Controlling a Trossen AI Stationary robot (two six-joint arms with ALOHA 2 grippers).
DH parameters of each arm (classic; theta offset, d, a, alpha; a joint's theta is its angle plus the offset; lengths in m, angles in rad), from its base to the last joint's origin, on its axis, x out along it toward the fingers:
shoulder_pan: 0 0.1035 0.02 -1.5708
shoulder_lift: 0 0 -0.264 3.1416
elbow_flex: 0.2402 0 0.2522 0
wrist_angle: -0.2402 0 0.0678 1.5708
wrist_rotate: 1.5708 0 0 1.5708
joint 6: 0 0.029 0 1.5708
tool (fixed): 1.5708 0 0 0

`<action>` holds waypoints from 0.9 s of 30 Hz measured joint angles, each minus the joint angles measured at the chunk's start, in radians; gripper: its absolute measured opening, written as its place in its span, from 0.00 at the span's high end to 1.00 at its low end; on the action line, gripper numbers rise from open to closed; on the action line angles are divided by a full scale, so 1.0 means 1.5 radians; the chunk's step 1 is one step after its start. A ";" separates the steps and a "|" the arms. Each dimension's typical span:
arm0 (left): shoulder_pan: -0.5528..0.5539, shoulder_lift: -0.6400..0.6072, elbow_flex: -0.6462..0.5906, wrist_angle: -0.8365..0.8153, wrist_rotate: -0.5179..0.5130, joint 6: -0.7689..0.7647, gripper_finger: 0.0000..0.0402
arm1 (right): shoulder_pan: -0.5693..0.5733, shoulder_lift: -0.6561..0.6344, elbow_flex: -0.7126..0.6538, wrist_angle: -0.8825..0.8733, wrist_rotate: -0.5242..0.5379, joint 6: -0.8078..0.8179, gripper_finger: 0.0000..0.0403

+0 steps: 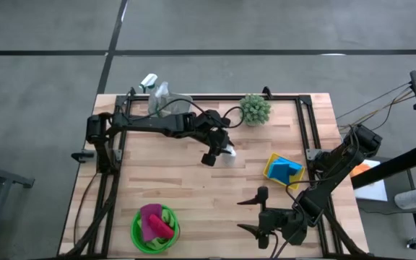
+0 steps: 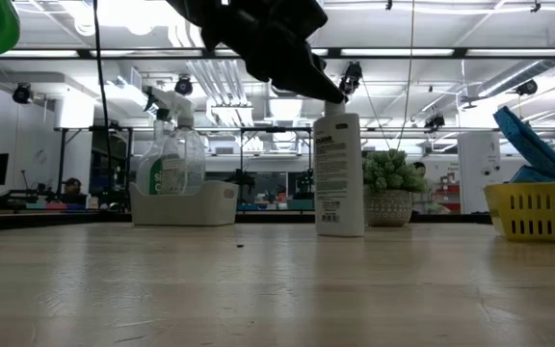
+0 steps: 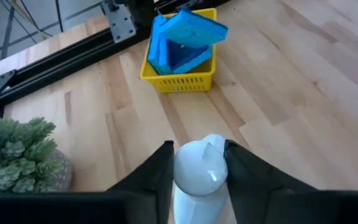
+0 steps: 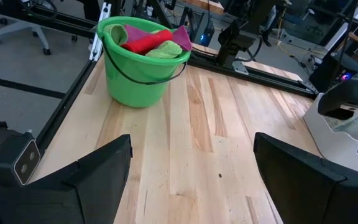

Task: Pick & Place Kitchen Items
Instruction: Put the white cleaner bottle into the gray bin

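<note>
The wooden table stands on a grey concrete floor crossed by dark lines. Beyond it the room is a bright workshop: white ceiling with pipes and strip lights (several glaring), black frames and benches far off. An office chair stands beside the table.

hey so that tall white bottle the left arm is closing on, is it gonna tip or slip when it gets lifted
The white bottle stands tall on a narrow base, so a sideways nudge could probably tip it. The left gripper has its jaws on either side of the rounded cap, high up; smooth plastic there may slip. It looks like a rigid bottle, so it likely won't crush, though how full it is can't be seen.
</note>
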 joint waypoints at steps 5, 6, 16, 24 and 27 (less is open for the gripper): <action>-0.001 -0.001 0.000 0.000 0.002 0.000 0.73 | 0.000 0.000 0.000 -0.002 0.000 0.000 0.17; -0.001 -0.001 0.000 0.000 0.002 0.000 0.73 | 0.000 0.000 0.000 -0.002 -0.001 0.000 0.17; 0.000 -0.004 0.023 -0.072 -0.016 -0.003 0.73 | 0.000 0.000 0.000 -0.005 -0.002 0.005 0.17; 0.001 -0.056 0.025 -0.164 -0.046 -0.065 0.73 | 0.000 0.000 -0.003 -0.005 -0.004 0.005 0.17; 0.001 -0.092 0.017 -0.168 -0.045 -0.093 0.73 | 0.000 0.000 -0.009 -0.002 -0.004 0.010 0.17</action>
